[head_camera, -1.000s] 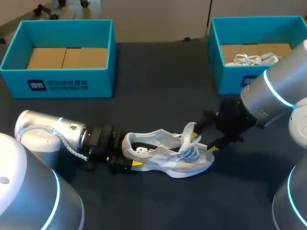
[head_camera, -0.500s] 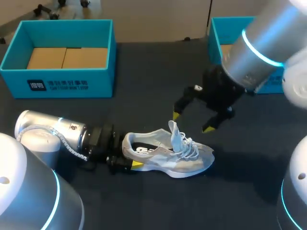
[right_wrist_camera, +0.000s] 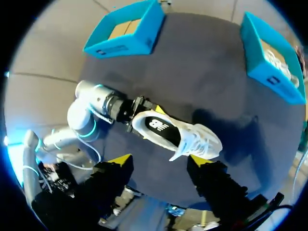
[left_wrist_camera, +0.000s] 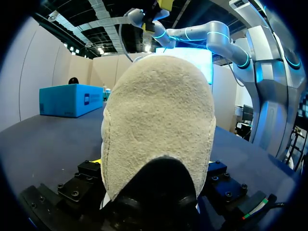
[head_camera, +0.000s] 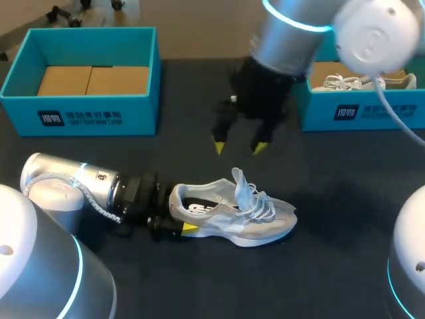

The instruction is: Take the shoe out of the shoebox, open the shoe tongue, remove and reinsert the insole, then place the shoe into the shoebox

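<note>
right pincer (head_camera: 239,147) agape, empty, lifted off shoe (head_camera: 232,214) | left pincer (head_camera: 176,223) seemingly clamping heel (left_wrist_camera: 159,125)

shoe (head_camera: 232,214) upper looks like pale mesh cloth with smoother grey panels and cloth laces. up close in the left wrist view the heel (left_wrist_camera: 159,120) is rough, fuzzy, suede-like stuff. table (head_camera: 199,100) top is dark and matt, no shine at all. left shoebox (head_camera: 143,109) and right shoebox (head_camera: 392,113) are matt teal card, the left one with plain brown cardboard inside. left arm (head_camera: 63,186) and right arm (head_camera: 292,33) have smooth glossy silver shells. right gripper (head_camera: 238,147) is matt black with yellow tips.
</note>
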Motion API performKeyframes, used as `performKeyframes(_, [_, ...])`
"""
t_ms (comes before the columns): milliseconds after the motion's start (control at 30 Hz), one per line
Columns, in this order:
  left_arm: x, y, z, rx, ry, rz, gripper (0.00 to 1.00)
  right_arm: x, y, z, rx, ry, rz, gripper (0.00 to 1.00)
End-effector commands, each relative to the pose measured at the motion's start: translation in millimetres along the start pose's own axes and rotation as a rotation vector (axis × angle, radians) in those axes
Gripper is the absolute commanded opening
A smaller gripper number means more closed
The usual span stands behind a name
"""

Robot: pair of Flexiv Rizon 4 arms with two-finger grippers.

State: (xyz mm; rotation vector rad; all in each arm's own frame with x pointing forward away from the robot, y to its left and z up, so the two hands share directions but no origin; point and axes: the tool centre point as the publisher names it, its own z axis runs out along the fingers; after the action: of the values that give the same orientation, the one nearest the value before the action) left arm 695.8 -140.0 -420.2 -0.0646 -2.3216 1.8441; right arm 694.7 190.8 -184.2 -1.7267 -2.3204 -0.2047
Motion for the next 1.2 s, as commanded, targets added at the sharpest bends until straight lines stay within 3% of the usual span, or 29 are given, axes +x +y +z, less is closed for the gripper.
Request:
performKeyframes(33, [-0.1, 1.6, 1.0, -0.003, 0.001, -0.001, 0.00, 16.9, 16.7, 5.4, 0.113, -0.374, -0.065, 0.19])
performKeyframes(67, [-0.1, 1.6, 1.0, -0.003, 0.001, -0.001, 0.00, 16.9, 16.4, 5.5, 0.102, -0.369, -0.078, 0.00])
performKeyframes(167, [-0.1, 1.6, 1.0, -0.003, 0.001, -0.001, 0.00, 14.3, 13.9, 4.7, 0.068, -0.336, -0.142, 0.00])
performKeyframes(267, [-0.1, 1.6, 1.0, -0.003, 0.001, -0.001, 0.00, 13.7, 7.8, 5.7, 0.031, -0.274, -0.350, 0.00])
performKeyframes(800, [-0.1, 1.6, 1.0, -0.003, 0.001, -0.001, 0.00, 17.6, 11.6, 11.3, 0.045, -0.305, -0.390, 0.00])
performKeyframes(967, [-0.1, 1.6, 1.0, -0.003, 0.001, -0.001, 0.00, 25.8, 15.2, 17.2, 0.038, -0.378, -0.574, 0.00])
performKeyframes(1200, [-0.1, 1.6, 1.0, -0.003, 0.001, -0.001, 0.00, 33.9, 11.6, 22.6, -0.028, -0.372, -0.839, 0.00])
